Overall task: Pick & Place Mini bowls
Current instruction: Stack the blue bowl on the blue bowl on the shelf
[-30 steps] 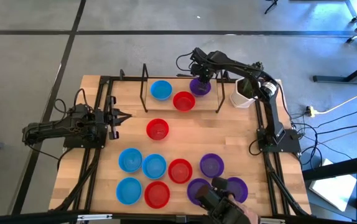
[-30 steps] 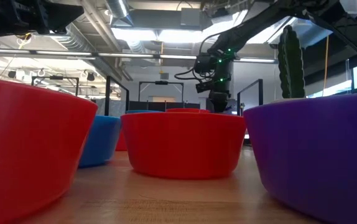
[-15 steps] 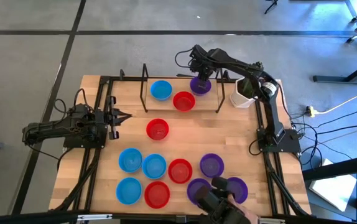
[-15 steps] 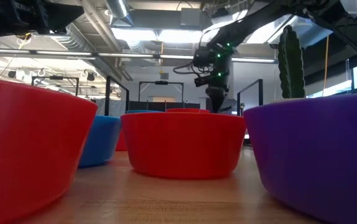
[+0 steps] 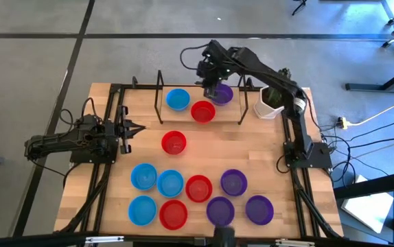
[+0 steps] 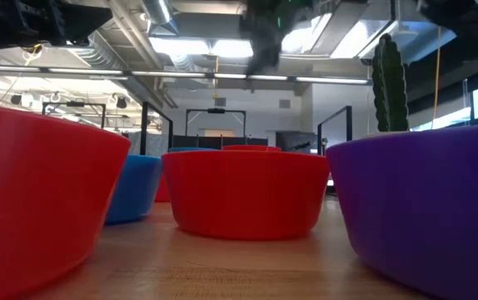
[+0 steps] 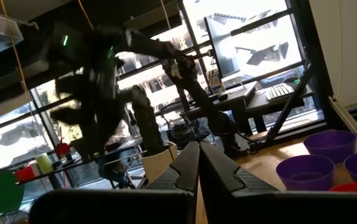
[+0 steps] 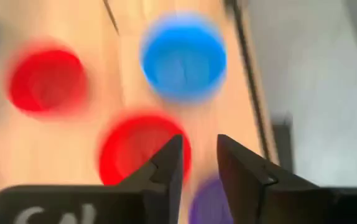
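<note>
Three mini bowls sit in a row at the far side: blue, red and purple. A lone red bowl rests mid-table, and several blue, red and purple bowls cluster near the front edge. My right gripper hangs high above the far row, open and empty, slanting down over the red bowl and the blue bowl. My left gripper waits shut at the table's left.
A black metal rack with upright posts frames the far row. A white cactus pot stands at the far right, and its cactus rises behind the purple bowl. Bare wood lies around the lone red bowl.
My right gripper has risen well clear of the purple bowl at the far side and swung toward the table's left, tipping less steeply downward. The purple bowl stays on the table. A dark object that covered the near purple bowls has moved off them.
</note>
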### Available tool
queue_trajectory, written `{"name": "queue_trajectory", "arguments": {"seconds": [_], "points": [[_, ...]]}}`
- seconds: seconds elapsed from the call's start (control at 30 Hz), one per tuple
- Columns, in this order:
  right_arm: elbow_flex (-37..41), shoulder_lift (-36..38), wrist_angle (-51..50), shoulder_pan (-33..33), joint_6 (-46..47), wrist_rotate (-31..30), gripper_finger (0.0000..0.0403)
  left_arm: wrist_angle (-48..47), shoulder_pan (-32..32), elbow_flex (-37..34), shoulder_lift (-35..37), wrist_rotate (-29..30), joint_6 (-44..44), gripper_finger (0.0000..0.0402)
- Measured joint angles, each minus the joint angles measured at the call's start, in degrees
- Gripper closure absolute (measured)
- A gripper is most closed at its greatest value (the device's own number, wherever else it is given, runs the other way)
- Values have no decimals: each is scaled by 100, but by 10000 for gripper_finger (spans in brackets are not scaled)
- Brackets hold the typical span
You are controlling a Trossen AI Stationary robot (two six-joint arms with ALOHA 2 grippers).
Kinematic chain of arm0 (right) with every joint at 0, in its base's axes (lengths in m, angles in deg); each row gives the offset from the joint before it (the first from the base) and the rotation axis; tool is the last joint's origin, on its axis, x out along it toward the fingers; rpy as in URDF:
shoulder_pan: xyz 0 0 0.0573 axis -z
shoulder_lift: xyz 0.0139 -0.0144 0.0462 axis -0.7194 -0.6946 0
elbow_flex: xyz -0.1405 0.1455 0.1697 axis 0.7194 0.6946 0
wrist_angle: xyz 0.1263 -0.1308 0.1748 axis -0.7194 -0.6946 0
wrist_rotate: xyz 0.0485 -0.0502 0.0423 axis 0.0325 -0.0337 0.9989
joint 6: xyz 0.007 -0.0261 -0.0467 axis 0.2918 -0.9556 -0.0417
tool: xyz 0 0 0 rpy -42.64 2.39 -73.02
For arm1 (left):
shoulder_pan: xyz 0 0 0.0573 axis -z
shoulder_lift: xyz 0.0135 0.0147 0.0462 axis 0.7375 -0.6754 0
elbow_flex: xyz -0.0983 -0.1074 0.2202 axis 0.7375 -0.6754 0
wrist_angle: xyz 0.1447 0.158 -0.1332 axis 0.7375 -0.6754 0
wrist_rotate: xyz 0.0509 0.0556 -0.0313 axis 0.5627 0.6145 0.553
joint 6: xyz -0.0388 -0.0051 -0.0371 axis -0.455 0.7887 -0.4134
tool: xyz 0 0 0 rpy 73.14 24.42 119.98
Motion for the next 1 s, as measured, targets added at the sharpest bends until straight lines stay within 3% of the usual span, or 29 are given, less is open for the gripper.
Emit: {"name": "queue_trajectory", "arguments": {"seconds": [0.13, 0.27, 0.4, 0.53, 0.73, 1.0], "points": [[-119, 723, 760, -612, 240, 440, 351, 2, 0, 0, 0, 0, -29, 393], [-120, 1376, 660, -1380, 301, 108, 395, 1, 0, 0, 0, -33, -151, 393], [0, 1946, 357, -2171, 457, -64, 393, 1, 0, 0, 1, -44, -150, 393], [698, 2757, 876, -2851, 919, -309, 399, 1, 0, 0, 0, -47, -150, 393], [3012, 4413, 2122, -3433, 1193, -1229, 400, 0, 0, 0, 0, -52, -165, 393], [6985, 6689, 5025, -3433, 1607, -361, 401, 2, 0, 0, 2, -51, -159, 393]]}}
